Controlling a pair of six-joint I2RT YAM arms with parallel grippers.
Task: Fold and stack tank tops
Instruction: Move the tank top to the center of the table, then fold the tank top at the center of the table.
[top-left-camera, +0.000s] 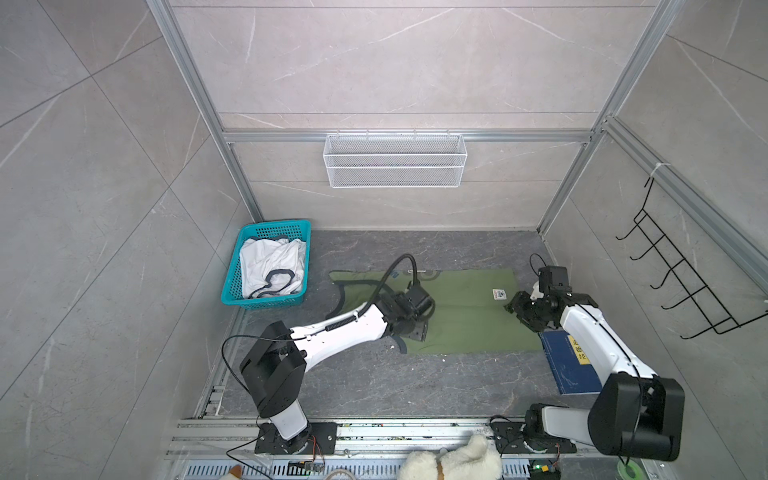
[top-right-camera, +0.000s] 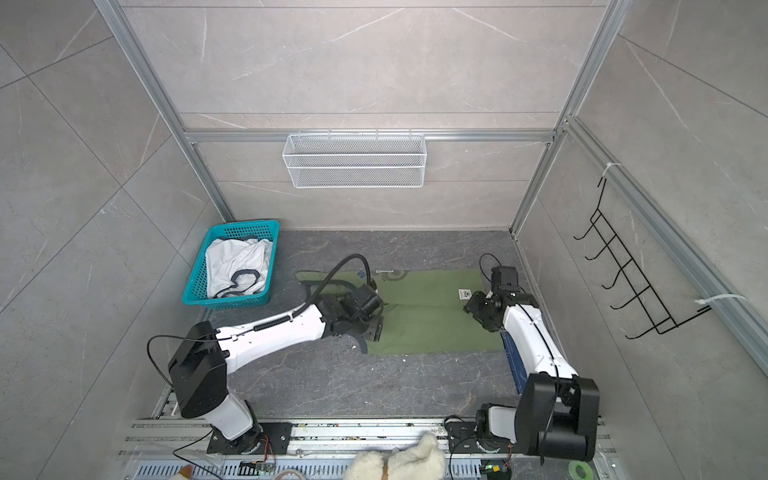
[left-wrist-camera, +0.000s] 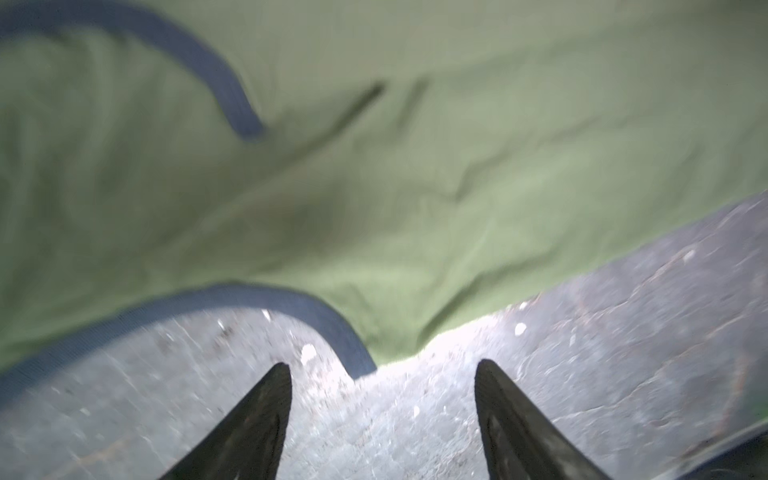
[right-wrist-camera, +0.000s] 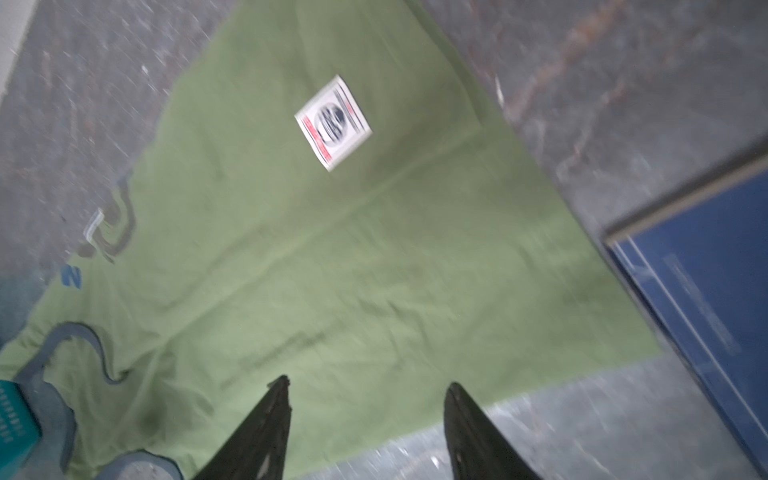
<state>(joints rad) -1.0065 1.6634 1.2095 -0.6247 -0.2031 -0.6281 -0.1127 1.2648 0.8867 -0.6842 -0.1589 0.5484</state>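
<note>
1. While the olive green sleeveless cloth tank top (top-left-camera: 465, 316) lies spread flat on the dark grey marbled tabletop (top-left-camera: 395, 386), its long axis runs across from one arm to the other: strap end toward the left arm, hem end toward the right.
2. Left claw (left-wrist-camera: 382, 365): jaws apart, nothing between them. Its tips hover over bare tabletop at the near long edge, and the navy armhole trim (left-wrist-camera: 249, 299) curves just ahead of them.
3. Right claw (right-wrist-camera: 368, 382): jaws likewise apart and empty. It is poised over the green cloth close to that same near edge, and the white badge print (right-wrist-camera: 332, 122) lies farther ahead.
4. My judgement: each arm is nearest its own end, so the near edge suits a two-claw pinch and a fold away from the bases.
5. Count:
   - two tank tops, the second a white one (top-left-camera: 270, 266) crumpled in the teal plastic basket (top-left-camera: 276, 226), well apart from both claws;
   - one flat dark blue board (top-left-camera: 569, 365);
   - one fluffy white plush toy (top-left-camera: 453, 461).
</note>
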